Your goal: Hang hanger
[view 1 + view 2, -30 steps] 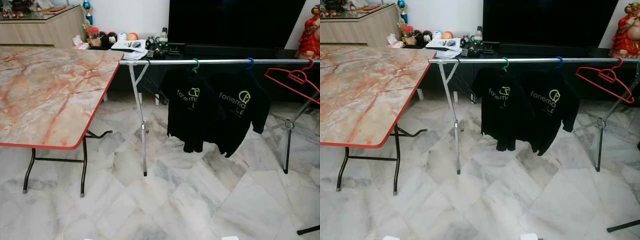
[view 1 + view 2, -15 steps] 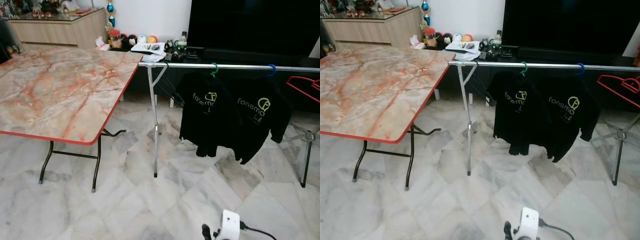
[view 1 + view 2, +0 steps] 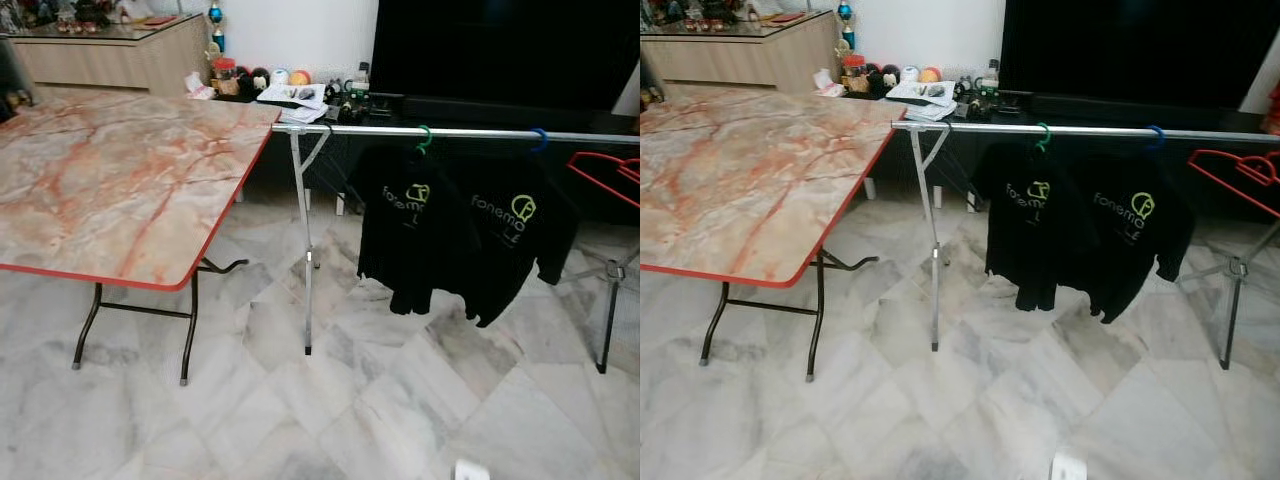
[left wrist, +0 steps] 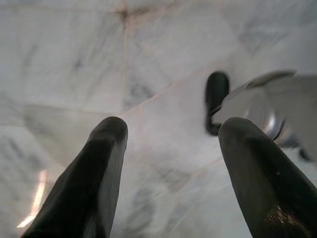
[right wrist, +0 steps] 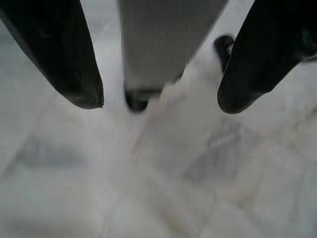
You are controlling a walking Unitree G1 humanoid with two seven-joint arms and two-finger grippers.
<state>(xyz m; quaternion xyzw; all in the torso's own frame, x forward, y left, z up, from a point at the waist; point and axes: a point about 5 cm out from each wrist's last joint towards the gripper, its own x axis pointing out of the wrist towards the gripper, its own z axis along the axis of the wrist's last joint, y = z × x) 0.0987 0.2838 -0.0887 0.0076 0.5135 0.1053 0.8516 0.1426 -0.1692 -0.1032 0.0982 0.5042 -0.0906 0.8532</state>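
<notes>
A silver clothes rail (image 3: 470,132) runs across the room at about table height. Two black shirts hang from it, one (image 3: 412,230) on a green hanger (image 3: 424,139), the other (image 3: 512,240) on a blue hanger (image 3: 540,139). An empty red hanger (image 3: 1252,167) hangs on the rail at the far right, partly cut off by the frame. Both arms hang low. The left gripper (image 4: 173,134) is open over the marble floor, with nothing between its fingers (image 4: 99,173). The right gripper (image 5: 161,101) is open too, pointing down at the floor beside my own leg (image 5: 163,44).
A marble-top folding table (image 3: 110,190) with a red edge stands on the left, its corner close to the rack's left leg (image 3: 307,260). The rack's right leg (image 3: 607,310) stands at the right. Behind are a black TV (image 3: 500,50) and a cluttered low cabinet (image 3: 300,95).
The camera has turned left since a second ago, so the table and rack sit further right in view. A white device seen at the bottom edge has dropped almost out of frame.
</notes>
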